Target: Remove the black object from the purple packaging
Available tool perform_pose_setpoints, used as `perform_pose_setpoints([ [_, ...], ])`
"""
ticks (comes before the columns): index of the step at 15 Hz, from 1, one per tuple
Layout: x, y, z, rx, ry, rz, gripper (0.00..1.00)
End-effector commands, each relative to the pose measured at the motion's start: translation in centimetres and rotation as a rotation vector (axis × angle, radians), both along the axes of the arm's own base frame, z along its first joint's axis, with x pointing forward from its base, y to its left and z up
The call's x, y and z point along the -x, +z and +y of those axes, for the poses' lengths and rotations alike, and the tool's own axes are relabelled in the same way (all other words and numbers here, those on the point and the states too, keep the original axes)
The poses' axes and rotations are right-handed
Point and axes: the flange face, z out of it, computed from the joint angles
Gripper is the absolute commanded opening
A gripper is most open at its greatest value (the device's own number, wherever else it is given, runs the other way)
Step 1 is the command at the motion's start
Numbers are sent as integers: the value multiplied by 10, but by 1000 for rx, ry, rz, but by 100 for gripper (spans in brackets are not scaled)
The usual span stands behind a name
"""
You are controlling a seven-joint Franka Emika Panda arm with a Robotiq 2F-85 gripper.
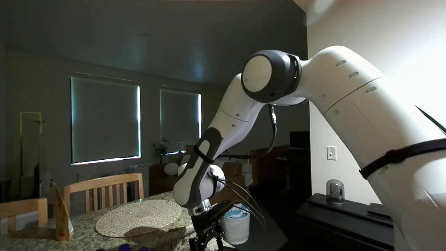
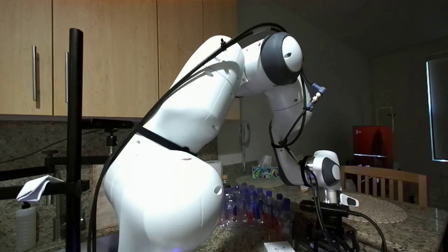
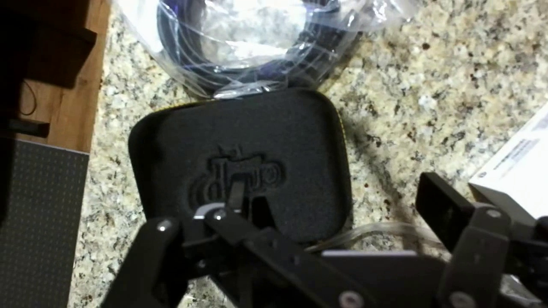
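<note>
Speckled tabletop is spread below the tool, whose fingers are set wide apart. Pale round placemat is seen, in an exterior view, beyond the tool. Clear plastic wrap is noted ahead of the tool, partly cut off in the wrist view. Black object, a rounded case with embossed top, is placed below the tool, just beside the wrap, partly screened by one finger. Dark ring with purple glints is enclosed in the wrap.
</note>
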Motion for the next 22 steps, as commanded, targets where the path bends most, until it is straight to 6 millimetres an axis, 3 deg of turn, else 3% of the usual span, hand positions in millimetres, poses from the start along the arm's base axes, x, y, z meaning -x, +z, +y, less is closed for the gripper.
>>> perform_pose_setpoints([
  [1, 10, -3, 11, 49, 122, 30, 100],
  [7, 9, -10, 42, 112, 243, 30, 100],
  [10, 9, -27, 55, 135, 258, 17, 100],
  [17, -1, -54, 71, 265, 170, -181, 100],
  [22, -15, -57, 74, 367, 77, -293, 100],
])
